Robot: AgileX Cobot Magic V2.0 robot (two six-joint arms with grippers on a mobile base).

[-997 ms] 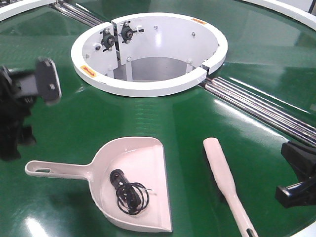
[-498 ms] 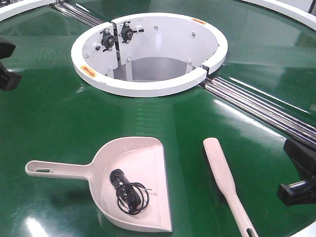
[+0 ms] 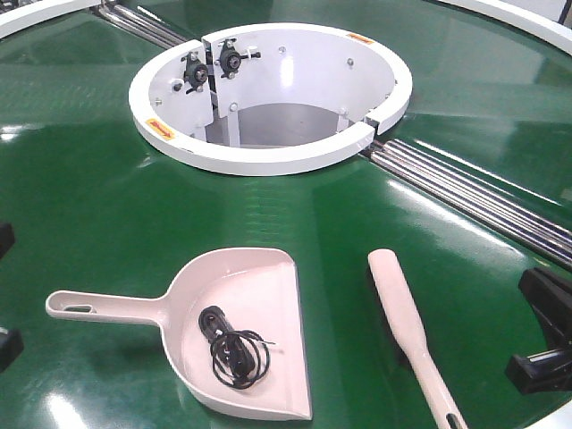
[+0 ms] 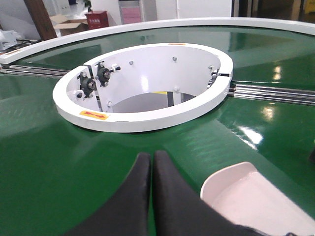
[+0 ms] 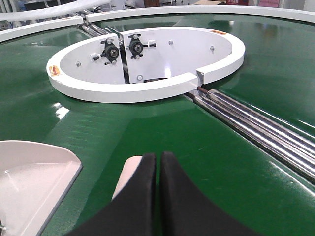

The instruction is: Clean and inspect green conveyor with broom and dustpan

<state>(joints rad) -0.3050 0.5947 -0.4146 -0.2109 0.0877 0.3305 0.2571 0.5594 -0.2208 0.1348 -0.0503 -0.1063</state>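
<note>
The green conveyor (image 3: 107, 206) fills every view, with its white ring hub (image 3: 268, 94) at the back. The pale dustpan (image 3: 255, 295) lies in the near middle, handle pointing left, with a coil of black cable (image 3: 234, 350) in its pan. To its right lies the broom (image 3: 404, 329), handle toward me. My left gripper (image 4: 151, 157) is shut and empty above bare belt, the dustpan's rim (image 4: 231, 178) to its right. Shut and empty too, my right gripper (image 5: 158, 156) hovers over the broom's head (image 5: 129, 176), which peeks out on its left.
Chrome roller strips (image 3: 483, 201) run from the hub toward the right, with another set (image 3: 143, 22) at the back left. A white outer rim (image 3: 518, 18) curves around the belt's far edge. Boxes and clutter (image 4: 74, 22) stand beyond it.
My left arm has dropped out at the left edge of the front view, leaving only black slivers. The right gripper has slid slightly lower at the right edge. Dustpan and broom have not moved.
</note>
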